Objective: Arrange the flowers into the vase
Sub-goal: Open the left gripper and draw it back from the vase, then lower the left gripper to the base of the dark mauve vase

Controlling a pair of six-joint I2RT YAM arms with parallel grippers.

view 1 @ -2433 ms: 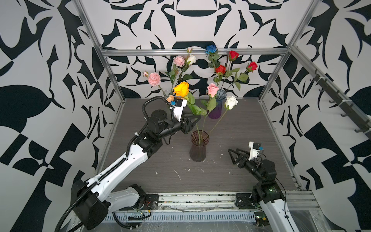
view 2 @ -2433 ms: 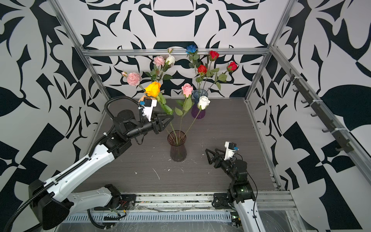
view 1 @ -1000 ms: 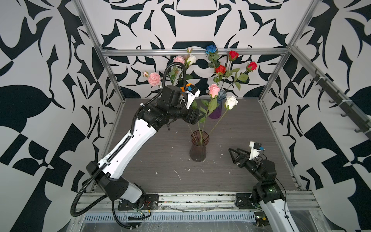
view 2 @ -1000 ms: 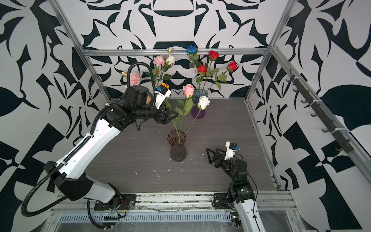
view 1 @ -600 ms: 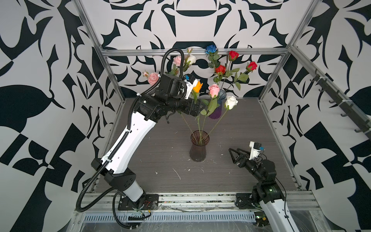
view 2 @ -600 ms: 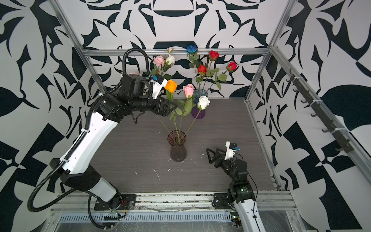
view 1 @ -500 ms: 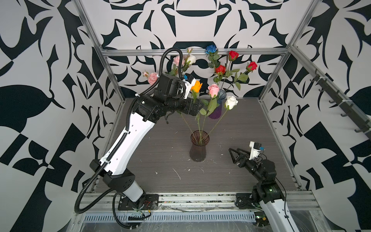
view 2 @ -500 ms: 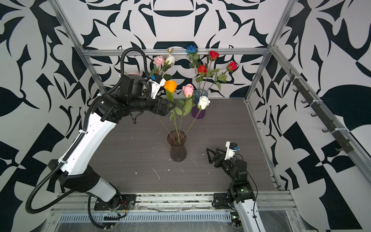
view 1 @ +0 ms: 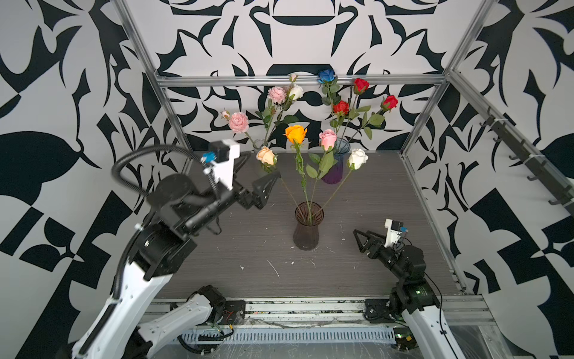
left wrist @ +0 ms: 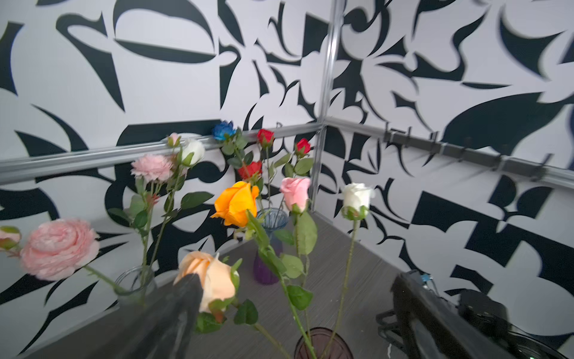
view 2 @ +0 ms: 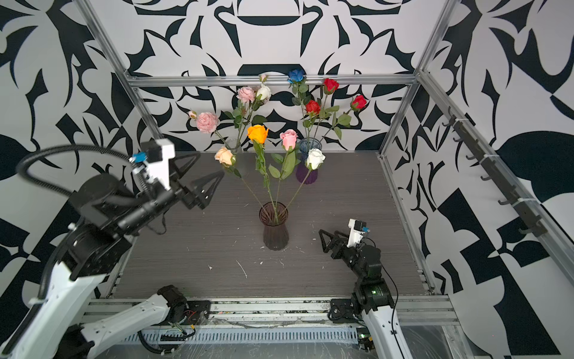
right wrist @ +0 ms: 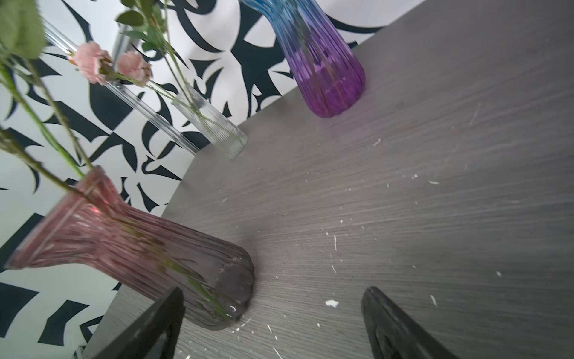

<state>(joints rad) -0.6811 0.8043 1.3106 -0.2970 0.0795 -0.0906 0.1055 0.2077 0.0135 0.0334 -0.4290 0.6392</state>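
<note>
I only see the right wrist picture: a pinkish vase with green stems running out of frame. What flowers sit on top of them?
Observer: An orange rose, a pink rose, a white rose and a peach rose.
Operator: Is one being held?
Observer: No. The left gripper is open and empty, near the peach rose.
Operator: And the purple vase?
Observer: It holds a blue rose and three red roses.

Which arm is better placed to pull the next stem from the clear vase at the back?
Left, most likely. The left gripper is open, empty and raised at bloom height close to the clear vase; the right gripper, also open, sits low beside the dark vase, farther from it.
</note>
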